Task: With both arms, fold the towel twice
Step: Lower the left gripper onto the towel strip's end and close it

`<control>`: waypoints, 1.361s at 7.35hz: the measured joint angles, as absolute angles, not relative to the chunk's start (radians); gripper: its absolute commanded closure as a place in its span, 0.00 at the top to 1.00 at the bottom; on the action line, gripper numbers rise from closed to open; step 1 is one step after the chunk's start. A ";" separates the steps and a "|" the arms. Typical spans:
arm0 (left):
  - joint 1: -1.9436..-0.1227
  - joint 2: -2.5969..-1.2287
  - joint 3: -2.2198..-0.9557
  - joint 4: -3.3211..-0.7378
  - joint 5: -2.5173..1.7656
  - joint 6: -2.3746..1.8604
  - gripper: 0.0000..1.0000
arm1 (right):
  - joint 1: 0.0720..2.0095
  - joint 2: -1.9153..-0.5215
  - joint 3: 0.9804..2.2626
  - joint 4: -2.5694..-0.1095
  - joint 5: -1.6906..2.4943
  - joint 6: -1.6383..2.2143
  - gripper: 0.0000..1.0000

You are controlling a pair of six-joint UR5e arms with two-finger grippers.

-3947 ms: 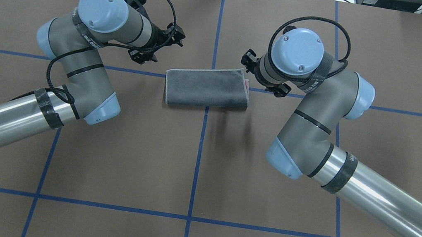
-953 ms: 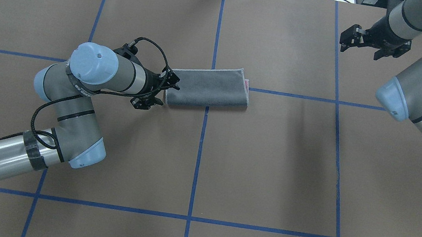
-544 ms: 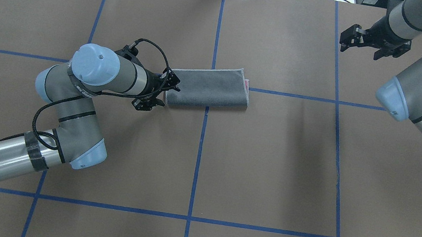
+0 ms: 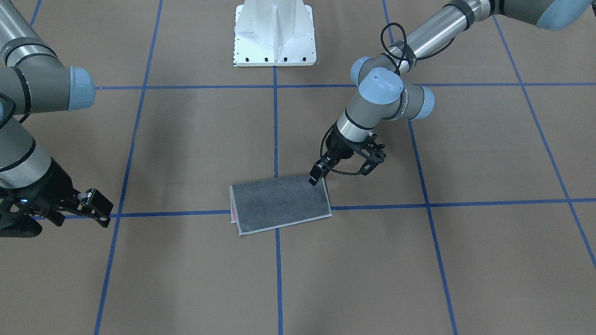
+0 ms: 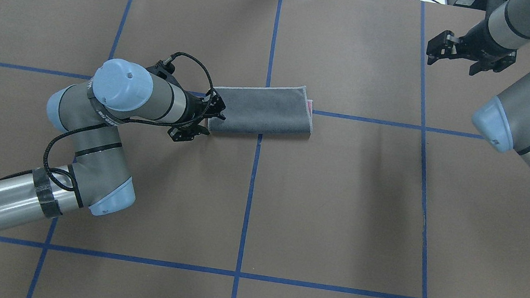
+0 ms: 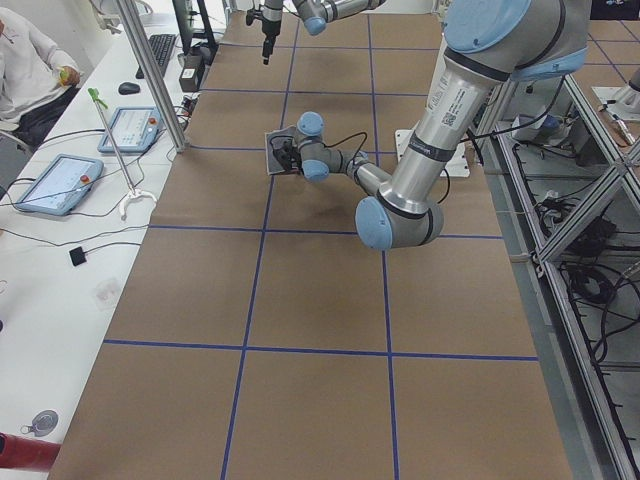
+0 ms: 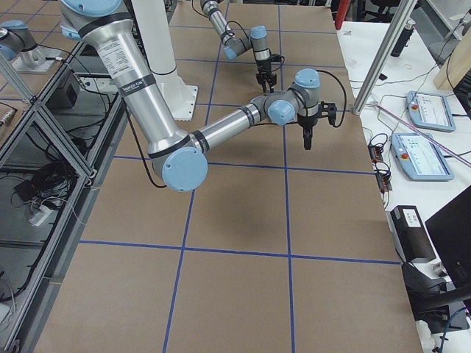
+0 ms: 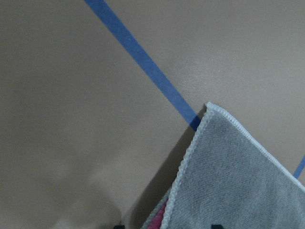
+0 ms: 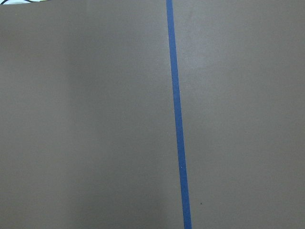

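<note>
1. The towel (image 5: 262, 112) lies folded once, grey face up, in the middle of the table (image 5: 340, 207). We judge the second fold is yet to be made.
2. Our left gripper (image 5: 206, 123) sits at the towel's short end with its jaws apart. The wrist view shows pink under the grey edge, so we should pinch both layers.
3. Our right gripper (image 5: 454, 59) hangs well apart, its jaws wide. It should take that end's other corner.
4. We lift low and lay the end evenly onto the opposite one.
</note>
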State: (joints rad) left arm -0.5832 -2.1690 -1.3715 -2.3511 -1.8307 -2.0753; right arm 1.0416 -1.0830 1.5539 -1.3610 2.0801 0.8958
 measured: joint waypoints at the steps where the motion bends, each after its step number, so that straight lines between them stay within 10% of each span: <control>1: -0.583 -2.169 -1.371 -2.351 -1.829 -2.075 0.47 | 1.042 -1.083 1.554 -1.361 2.080 0.896 1.00; 10: -0.583 -2.168 -1.382 -2.352 -1.830 -2.063 0.39 | 1.042 -1.084 1.557 -1.361 2.080 0.896 1.00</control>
State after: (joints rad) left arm -0.5829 -2.1675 -1.3823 -2.3520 -1.8300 -2.0631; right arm 1.0416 -1.0845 1.5570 -1.3606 2.0801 0.8958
